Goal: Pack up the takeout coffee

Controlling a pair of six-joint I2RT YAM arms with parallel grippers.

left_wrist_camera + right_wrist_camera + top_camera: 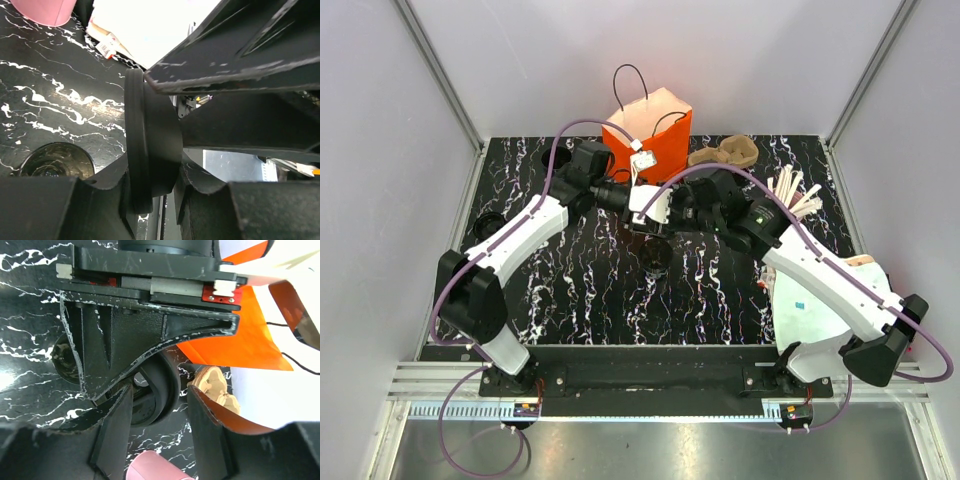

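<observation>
A round black cup lid lies on its side above the table. My left gripper (155, 185) is shut on it across its thickness at the edge. My right gripper (160, 410) faces it from the other side with its jaws around the same lid (160, 385). A gap still shows between the lid and the right finger (210, 430), so this gripper is open. In the top view both grippers, left (642, 208) and right (672, 212), meet just in front of the orange paper bag (650, 135), and the lid is mostly hidden between them.
A dark round object (656, 258) sits on the black marbled table (570, 290) below the grippers. The pink cup with white sticks (790, 195) stands at right, a brown pulp tray (725, 152) beside the bag, and white paper (810, 310) lies at the near right.
</observation>
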